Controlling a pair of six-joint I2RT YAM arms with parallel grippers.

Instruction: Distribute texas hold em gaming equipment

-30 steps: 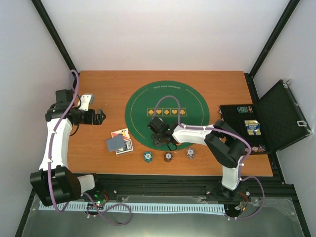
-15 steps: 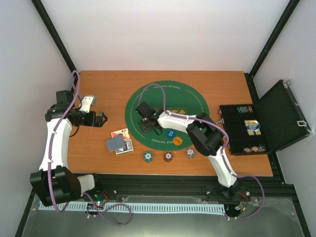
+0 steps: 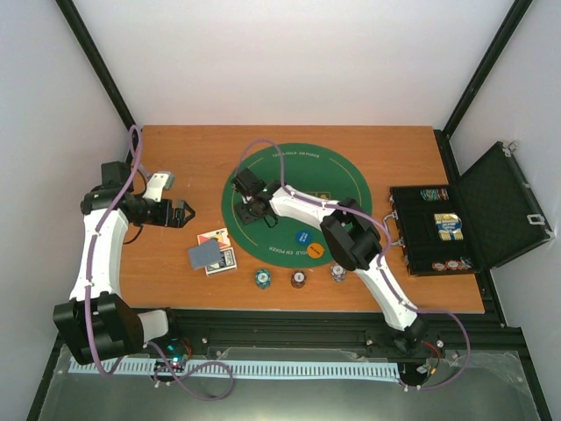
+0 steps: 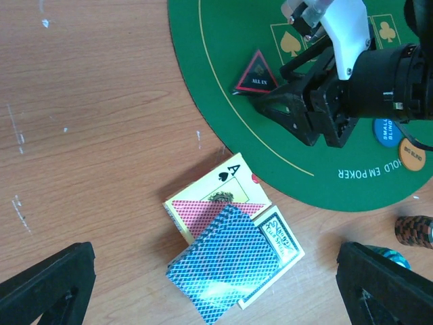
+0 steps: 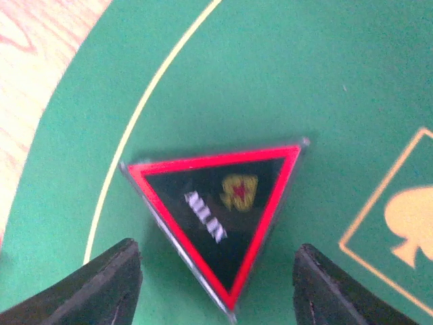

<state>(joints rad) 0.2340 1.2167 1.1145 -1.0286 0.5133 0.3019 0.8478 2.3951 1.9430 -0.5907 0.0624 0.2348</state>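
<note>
A black-red triangular marker [image 5: 223,217] lies flat on the green mat [image 3: 342,175], near its left edge. My right gripper [image 5: 216,271] is open over it, one finger at each side and clear of it. The marker [image 4: 257,73] lies just ahead of that gripper's fingertips [image 4: 270,105]. A blue disc [image 3: 303,237] and an orange disc [image 3: 317,250] rest on the mat's near part. A grey-blue-backed deck of cards [image 4: 226,261] lies on two card boxes [image 4: 216,196]. My left gripper [image 4: 216,284] hangs open above bare wood beyond the deck, holding nothing. A teal chip stack [image 3: 261,279], a brown one [image 3: 299,280] and a grey-white one [image 3: 338,273] stand near the front edge.
A black hard case [image 3: 491,210] lies open at the right edge of the table, with more chips and a card pack inside. The right arm stretches diagonally across the mat. Bare wood shows to the left of the cards.
The right gripper has swung left and farther away across the mat, uncovering the blue and orange discs. The left gripper has shifted slightly to the right.
</note>
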